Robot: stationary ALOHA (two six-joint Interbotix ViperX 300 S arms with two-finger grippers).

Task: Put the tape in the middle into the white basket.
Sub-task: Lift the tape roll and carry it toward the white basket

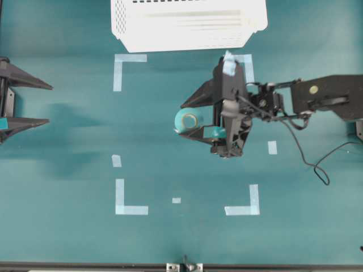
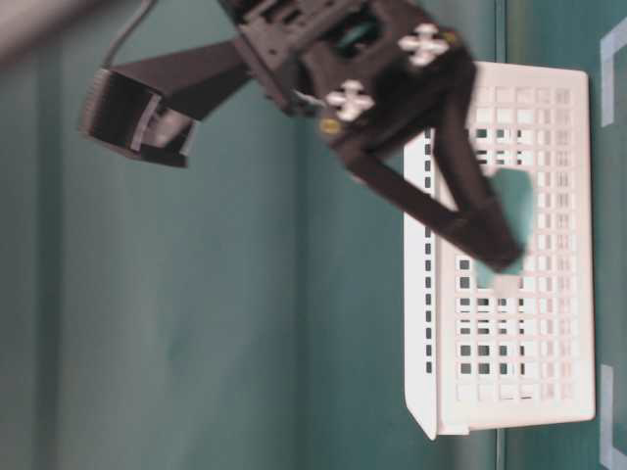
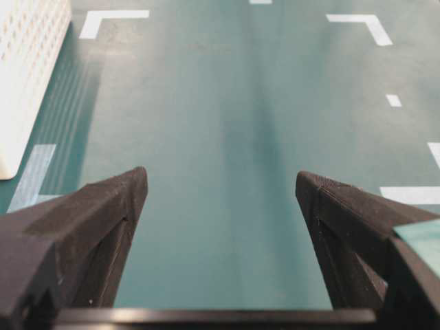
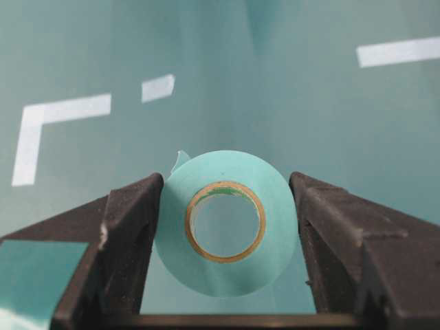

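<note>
Here the right tool (image 4: 227, 206) clamps the tape (image 4: 223, 223) between its two fingers, both pads pressed to the roll's rim, roll face-on to the wrist camera. The tape sits mid-counter (image 1: 68, 238), inside the pale corner marks (image 1: 127, 201), well short of the white basket (image 1: 187, 25) at the far edge; the basket's inside is not visible. Left tool (image 3: 220, 199) rests released, holding nothing.
</note>
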